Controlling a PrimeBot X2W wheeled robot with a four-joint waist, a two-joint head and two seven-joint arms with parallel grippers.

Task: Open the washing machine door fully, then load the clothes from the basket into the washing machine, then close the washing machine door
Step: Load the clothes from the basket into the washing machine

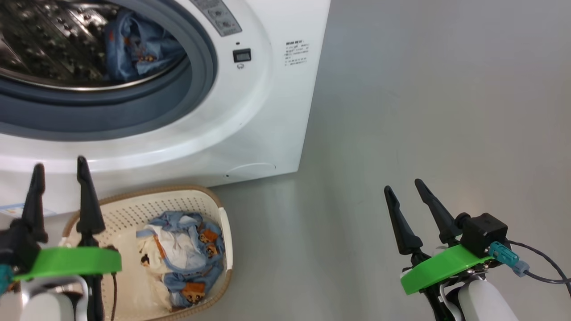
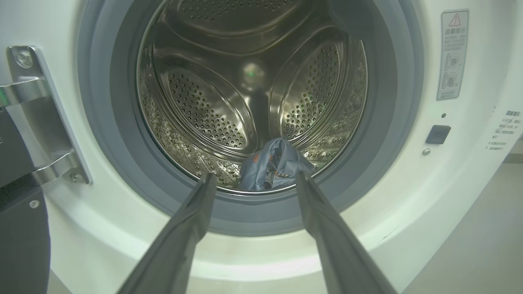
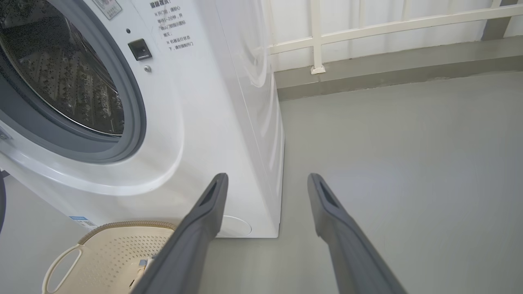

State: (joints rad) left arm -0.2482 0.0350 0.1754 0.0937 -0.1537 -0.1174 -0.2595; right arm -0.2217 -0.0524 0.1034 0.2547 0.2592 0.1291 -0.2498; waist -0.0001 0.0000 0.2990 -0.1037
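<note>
Nearest me, my left end effector [image 1: 60,162] hangs spread and empty, hiding part of the left end of the basket [image 1: 147,191]. Clothes [image 1: 187,249] lie bundled in its right half; the basket stands on the floor [image 1: 424,89] just before the washing machine [image 1: 250,116]. One blue garment [image 1: 138,49] sits low in the drum [image 2: 212,106], partly behind the grey seal [image 1: 134,111]. By the hinge [image 2: 41,118], a dark slab cut off at the left wrist view's edge looks like the washing machine door [image 2: 18,237]. My right end effector [image 1: 403,184] is spread, empty, above the floor.
</note>
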